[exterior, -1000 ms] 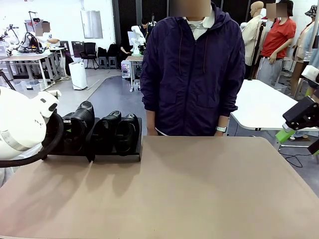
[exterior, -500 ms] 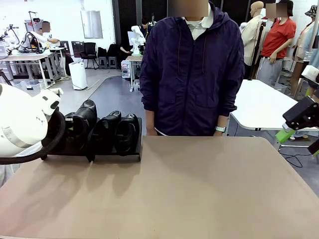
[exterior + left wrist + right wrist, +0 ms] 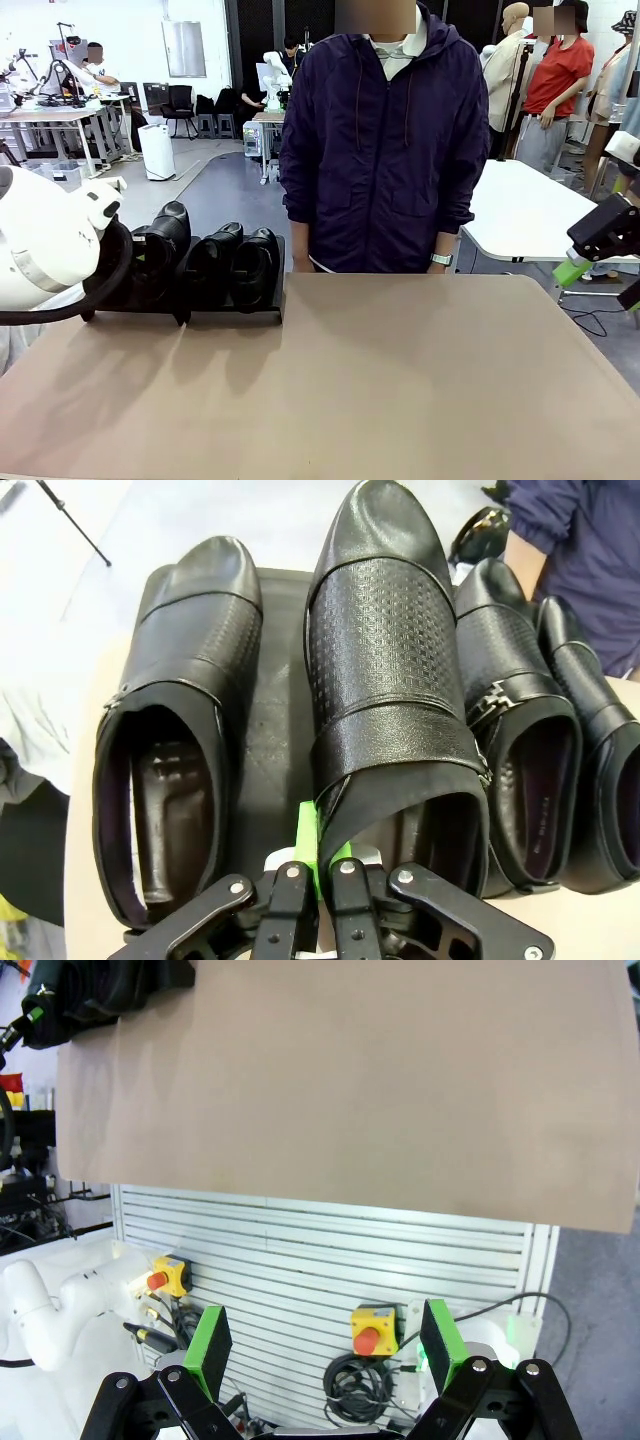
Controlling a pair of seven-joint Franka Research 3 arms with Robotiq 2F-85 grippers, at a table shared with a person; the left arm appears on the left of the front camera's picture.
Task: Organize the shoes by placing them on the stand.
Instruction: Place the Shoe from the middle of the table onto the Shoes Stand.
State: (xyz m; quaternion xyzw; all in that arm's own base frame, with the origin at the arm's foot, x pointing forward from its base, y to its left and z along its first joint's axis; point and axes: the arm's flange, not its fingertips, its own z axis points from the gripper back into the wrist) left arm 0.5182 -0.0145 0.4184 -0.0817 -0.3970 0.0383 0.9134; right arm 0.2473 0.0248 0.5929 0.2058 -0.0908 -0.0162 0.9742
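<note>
- The shoes [image 3: 385, 670] are four glossy black slip-ons in a row on the stand [image 3: 268, 730], a low black platform at the far left corner of the tan surface [image 3: 400, 380], toes pointing away from the robot
- In the left wrist view one shoe [image 3: 180, 710] lies flat at the left end; the second, the one with the point above, sits higher than its neighbours, its heel end raised; two more [image 3: 520, 750] lie to its right, close together
- The left gripper [image 3: 318, 880] is closed on the back rim of that raised shoe; one green pad [image 3: 306, 830] shows against the leather
- The right gripper [image 3: 320, 1345] hangs beyond the right edge of the surface, jaws wide apart and holding nothing
- A person in a dark purple jacket [image 3: 385, 140] stands at the far edge of the surface, just right of the stand
</note>
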